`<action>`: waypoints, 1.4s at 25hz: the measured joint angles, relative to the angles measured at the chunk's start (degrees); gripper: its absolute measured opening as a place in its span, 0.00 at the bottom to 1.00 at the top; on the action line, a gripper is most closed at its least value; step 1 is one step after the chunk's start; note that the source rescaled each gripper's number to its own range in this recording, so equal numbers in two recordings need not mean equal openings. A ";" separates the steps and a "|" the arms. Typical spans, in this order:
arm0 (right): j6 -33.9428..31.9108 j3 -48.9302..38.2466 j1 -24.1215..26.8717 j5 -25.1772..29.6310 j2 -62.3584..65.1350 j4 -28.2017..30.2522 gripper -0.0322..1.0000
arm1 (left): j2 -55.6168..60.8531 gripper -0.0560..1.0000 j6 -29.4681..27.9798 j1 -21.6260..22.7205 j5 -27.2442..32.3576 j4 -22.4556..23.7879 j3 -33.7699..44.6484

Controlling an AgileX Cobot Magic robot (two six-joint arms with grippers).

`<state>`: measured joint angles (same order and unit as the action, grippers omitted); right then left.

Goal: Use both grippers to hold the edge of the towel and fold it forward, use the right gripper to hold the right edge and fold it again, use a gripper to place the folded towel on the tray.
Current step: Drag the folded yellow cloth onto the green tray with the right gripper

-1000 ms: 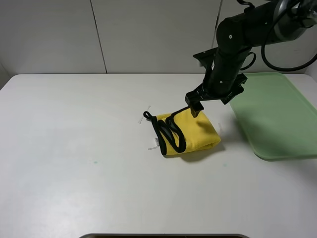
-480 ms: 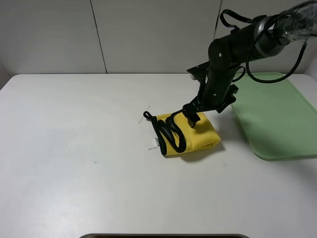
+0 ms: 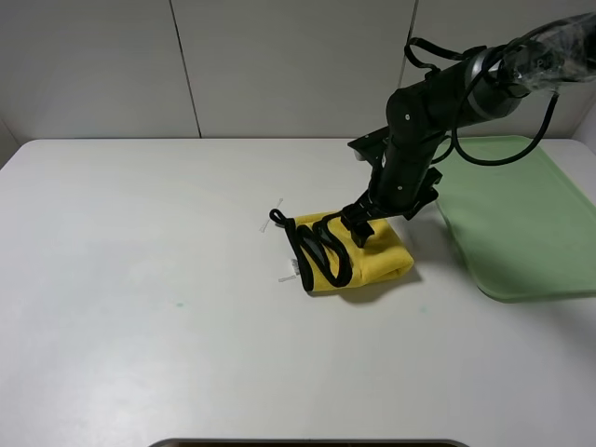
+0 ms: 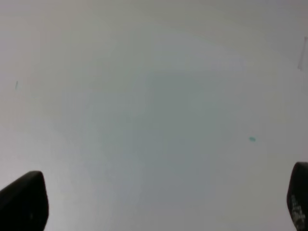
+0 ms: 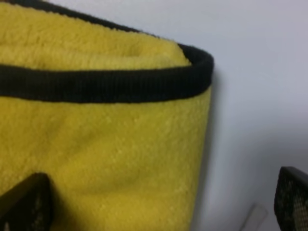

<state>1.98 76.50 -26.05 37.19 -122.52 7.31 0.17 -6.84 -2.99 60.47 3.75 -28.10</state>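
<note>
The yellow towel [image 3: 363, 253] lies folded in a small bundle at mid-table, its black-bound edge [image 3: 317, 247] curling over the left side. My right gripper [image 3: 358, 227] is low over the bundle's back top edge, at or just above the cloth. In the right wrist view the towel [image 5: 106, 159] and its black trim [image 5: 96, 89] fill the left two thirds of the picture, and the right gripper [image 5: 159, 204] is open with one fingertip [image 5: 24, 204] over the cloth and the other beside it, holding nothing. The left gripper [image 4: 161, 199] is open over bare table. The pale green tray [image 3: 517, 214] sits at the right.
The white table [image 3: 140, 279] extends to the left and front of the towel. Small white tags [image 3: 270, 223] lie by the bundle's left side. A grey panelled wall stands behind. The left arm does not show in the exterior high view.
The right arm has come down and slightly left, bringing its gripper from above the towel's back edge down to the cloth. The towel has not moved.
</note>
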 joint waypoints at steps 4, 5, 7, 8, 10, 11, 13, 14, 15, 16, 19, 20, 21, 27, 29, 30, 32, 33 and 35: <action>0.19 0.00 0.00 -0.06 0.00 0.00 1.00 | 0.00 1.00 0.00 0.00 0.00 0.00 0.00; 0.24 0.00 0.00 -0.12 0.00 -0.06 0.95 | 0.00 1.00 0.00 0.00 0.00 0.00 0.00; 0.24 0.00 0.00 -0.47 -0.05 -0.44 0.82 | 0.00 1.00 0.00 0.00 0.00 0.00 0.00; 0.24 0.00 0.00 -0.74 -0.05 -0.49 0.76 | 0.00 1.00 0.00 0.00 0.00 0.00 0.00; 0.24 0.00 0.00 -1.31 -0.10 -0.55 0.60 | 0.00 1.00 0.00 0.00 0.00 0.00 0.00; 0.24 0.00 0.00 -1.39 -0.10 -0.54 0.53 | 0.00 1.00 0.00 0.00 0.00 0.00 0.00; 0.24 0.00 0.00 -1.50 -0.10 -0.60 0.40 | 0.00 1.00 0.00 0.00 0.00 0.00 0.00; 0.24 0.00 0.00 -1.55 -0.10 -0.60 0.33 | 0.00 1.00 0.00 0.00 0.00 0.00 0.00; 0.24 0.00 0.00 -1.55 -0.10 -0.53 0.28 | 0.00 1.00 0.00 0.00 0.00 0.00 0.00; 0.24 0.00 0.00 -1.55 -0.10 -0.49 0.21 | 0.00 1.00 0.00 0.00 0.00 0.00 0.00; 0.24 0.00 0.00 -1.76 -0.10 -0.44 0.08 | 0.00 1.00 0.00 0.00 0.00 0.00 0.00; 0.24 0.00 0.00 -1.76 -0.10 -0.44 0.08 | 0.00 1.00 0.00 0.00 0.00 0.00 0.00; 0.24 0.00 0.00 -1.76 -0.10 -0.42 0.08 | 0.00 1.00 0.00 0.00 0.00 0.00 0.00; 0.24 0.14 0.00 -1.55 -0.10 -0.42 0.08 | 0.00 1.00 0.00 0.00 0.00 0.00 0.00; 0.24 0.54 0.00 -0.91 -0.10 -0.42 0.08 | 0.00 1.00 0.00 0.00 0.00 0.00 0.00; 0.24 0.69 0.00 -0.75 -0.04 -0.42 0.08 | 0.00 1.00 0.00 0.00 0.00 0.00 0.00; 0.24 1.08 0.00 -0.12 0.36 -0.37 0.08 | 0.00 1.00 0.00 0.00 0.00 0.00 0.00; 0.24 1.38 0.00 0.40 0.71 -0.24 0.08 | 0.00 1.00 0.00 0.00 0.00 0.00 0.00; 0.09 1.99 0.00 0.57 1.65 0.06 0.08 | 0.00 1.00 0.00 0.00 0.00 0.00 0.00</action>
<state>2.08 78.49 -26.05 37.76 -120.87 7.37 0.17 -6.84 -2.99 60.47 3.75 -28.10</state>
